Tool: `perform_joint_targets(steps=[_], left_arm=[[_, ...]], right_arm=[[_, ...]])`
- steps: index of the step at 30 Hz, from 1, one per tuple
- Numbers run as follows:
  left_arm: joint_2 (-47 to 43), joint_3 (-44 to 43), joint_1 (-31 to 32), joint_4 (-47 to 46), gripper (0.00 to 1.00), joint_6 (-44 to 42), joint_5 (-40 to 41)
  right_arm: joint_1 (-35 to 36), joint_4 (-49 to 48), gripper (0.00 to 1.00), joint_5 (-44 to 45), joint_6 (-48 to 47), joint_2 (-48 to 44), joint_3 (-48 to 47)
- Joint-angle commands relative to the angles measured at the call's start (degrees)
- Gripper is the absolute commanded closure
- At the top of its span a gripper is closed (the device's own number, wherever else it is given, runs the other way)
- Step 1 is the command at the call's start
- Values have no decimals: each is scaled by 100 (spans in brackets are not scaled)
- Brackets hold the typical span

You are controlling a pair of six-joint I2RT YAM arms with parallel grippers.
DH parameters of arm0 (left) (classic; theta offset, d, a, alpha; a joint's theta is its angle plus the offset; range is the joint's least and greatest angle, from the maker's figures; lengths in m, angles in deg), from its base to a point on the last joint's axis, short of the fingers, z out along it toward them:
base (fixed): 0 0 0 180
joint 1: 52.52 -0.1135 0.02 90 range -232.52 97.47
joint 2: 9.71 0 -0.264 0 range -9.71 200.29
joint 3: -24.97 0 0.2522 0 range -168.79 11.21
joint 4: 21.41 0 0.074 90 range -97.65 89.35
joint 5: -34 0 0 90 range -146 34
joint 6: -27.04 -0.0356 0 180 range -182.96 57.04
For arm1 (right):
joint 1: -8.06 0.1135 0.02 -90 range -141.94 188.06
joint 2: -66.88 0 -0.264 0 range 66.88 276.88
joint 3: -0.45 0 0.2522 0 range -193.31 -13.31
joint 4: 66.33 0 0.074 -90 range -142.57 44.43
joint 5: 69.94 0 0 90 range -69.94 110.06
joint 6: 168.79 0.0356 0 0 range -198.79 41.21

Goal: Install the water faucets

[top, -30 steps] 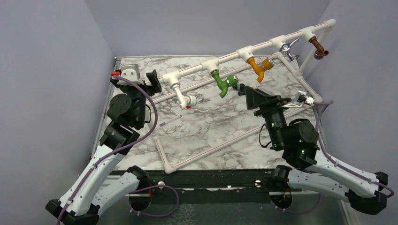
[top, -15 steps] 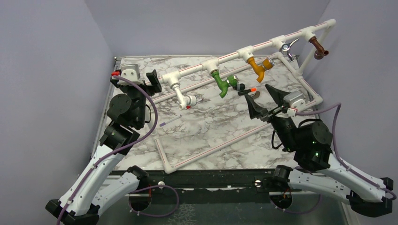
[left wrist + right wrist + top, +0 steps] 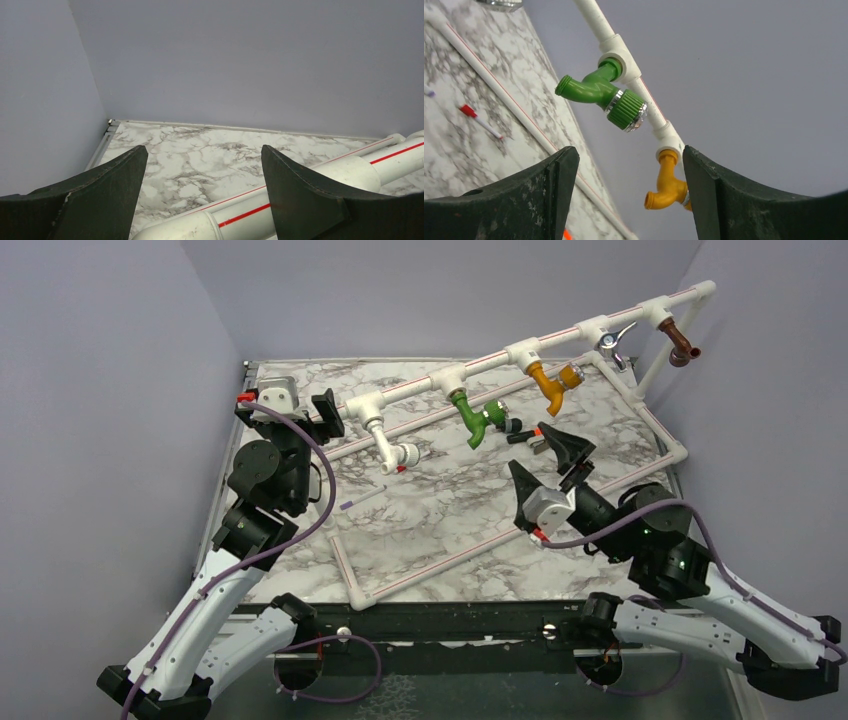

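The green faucet with its round green knob hangs from a tee on the white pipe frame. In the right wrist view the green faucet sits up ahead, apart from the fingers. A white faucet, a yellow one, a silver one and a brown one also hang from the pipe. My right gripper is open and empty, a little short of the green faucet. My left gripper is open at the pipe's left end, and the pipe runs low between its fingers.
A thin purple-tipped stick and a small red-tipped piece lie on the marble table. A small black and orange part lies by the green faucet. The frame's lower pipes cross the table. Grey walls stand close on both sides.
My right gripper has left the green faucet's knob, drawn back toward the near edge and rolled its wrist over. The left arm has not moved.
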Motion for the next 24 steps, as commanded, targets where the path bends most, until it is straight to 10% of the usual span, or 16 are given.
perform_joint_targets(steps=[1,24], left_arm=[[154,114,64,466,16,20,-257],[144,109,64,463,16,-8,-254]], right_arm=[[-13,508,19,-235,-1676,233,-281],[-8,-458,19,160,-5179,1371,34]])
